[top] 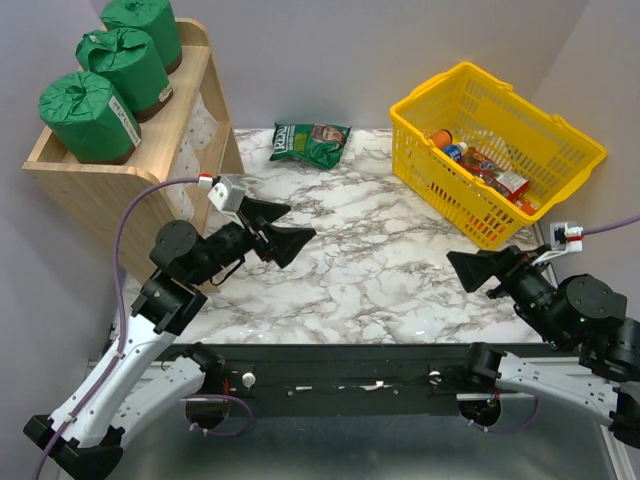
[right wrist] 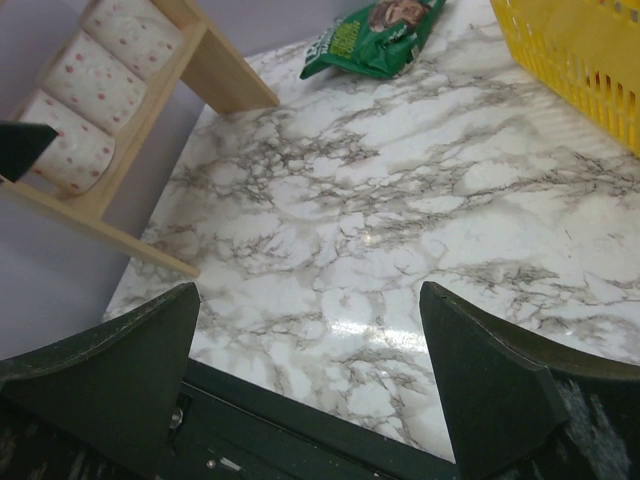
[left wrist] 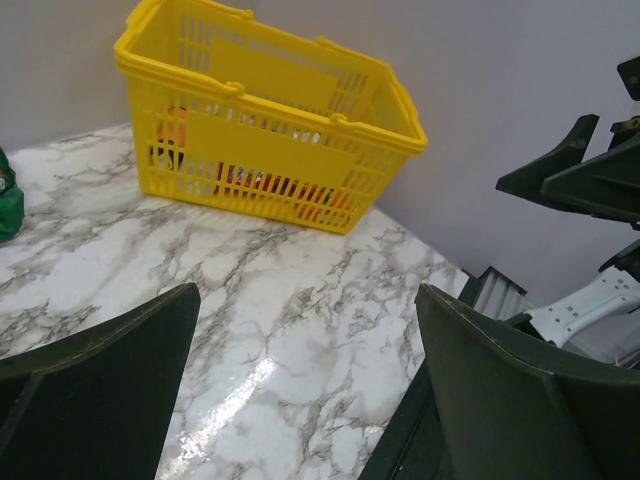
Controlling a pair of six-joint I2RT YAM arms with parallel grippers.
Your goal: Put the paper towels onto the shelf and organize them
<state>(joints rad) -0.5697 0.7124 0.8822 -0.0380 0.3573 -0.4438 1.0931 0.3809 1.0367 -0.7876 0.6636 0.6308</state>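
Stowing looks finished: three green rolls [top: 110,60] stand on the shelf [top: 85,195] top tray, far left; three white rolls [right wrist: 95,85] lie on its lower tier. Left gripper [top: 296,226] and right gripper [top: 468,275] gape wide, empty. Next, probably: park arms.

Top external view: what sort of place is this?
Probably a lab bench staged as a grocery or pantry corner: marble-pattern table, wooden shelf stocked with paper towels, yellow shopping basket, plain walls close behind.
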